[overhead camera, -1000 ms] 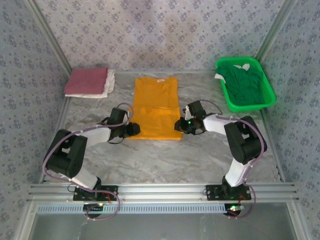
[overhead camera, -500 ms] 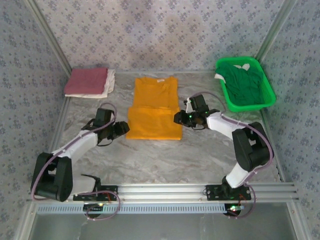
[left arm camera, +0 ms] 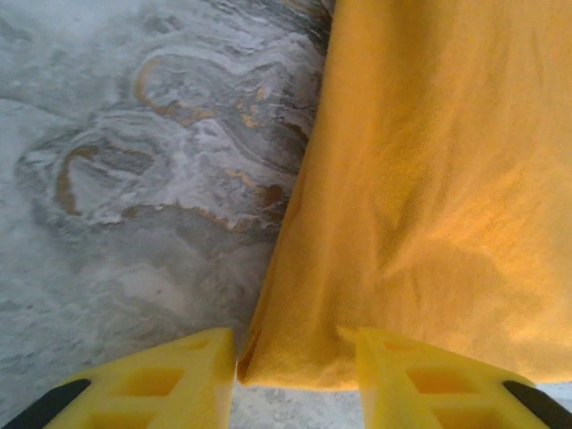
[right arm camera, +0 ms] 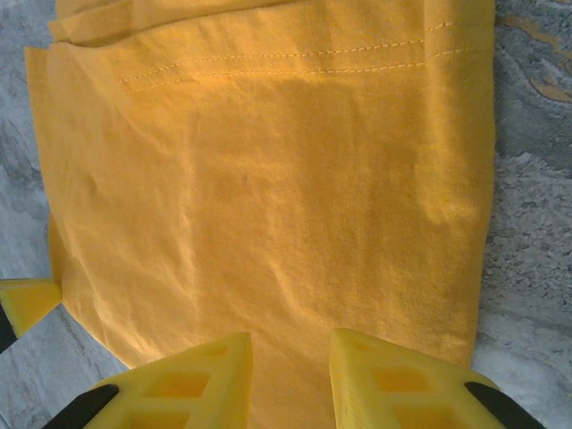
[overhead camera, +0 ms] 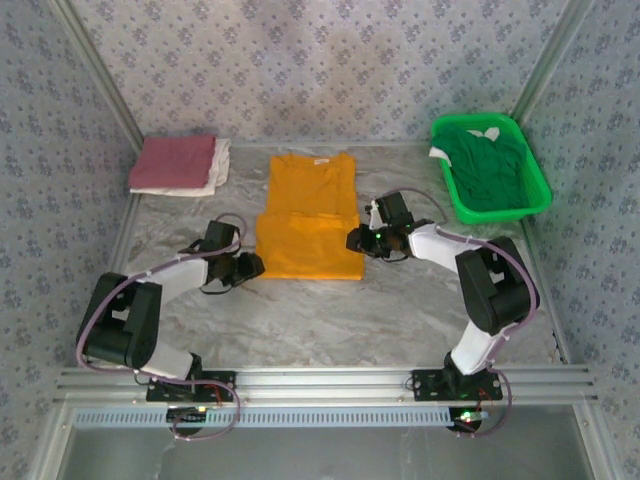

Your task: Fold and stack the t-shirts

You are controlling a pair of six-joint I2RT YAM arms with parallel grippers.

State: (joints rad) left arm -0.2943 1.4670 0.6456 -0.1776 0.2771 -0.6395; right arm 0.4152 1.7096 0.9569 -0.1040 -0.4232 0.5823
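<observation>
An orange-yellow t-shirt [overhead camera: 310,225] lies mid-table, its lower part folded up over the body. My left gripper [overhead camera: 252,266] sits at the fold's lower left corner. In the left wrist view that cloth corner [left arm camera: 429,179] lies between the parted fingertips [left arm camera: 297,357], unpinched. My right gripper [overhead camera: 354,240] is at the fold's right edge; in the right wrist view it [right arm camera: 290,353] stands open just over the flat orange cloth [right arm camera: 268,179]. A folded dusty red t-shirt [overhead camera: 172,162] rests on a white one [overhead camera: 220,165] at the back left. A green t-shirt [overhead camera: 487,170] lies in the basket.
The bright green plastic basket [overhead camera: 545,192] stands at the back right, with a bit of white cloth [overhead camera: 440,153] at its left rim. Patterned walls close in the marble table [overhead camera: 330,320] on three sides. A metal rail [overhead camera: 320,380] runs along the near edge.
My left gripper drew back to the left, then came in again to the shirt's lower left corner. My right gripper shifted slightly up along the right edge.
</observation>
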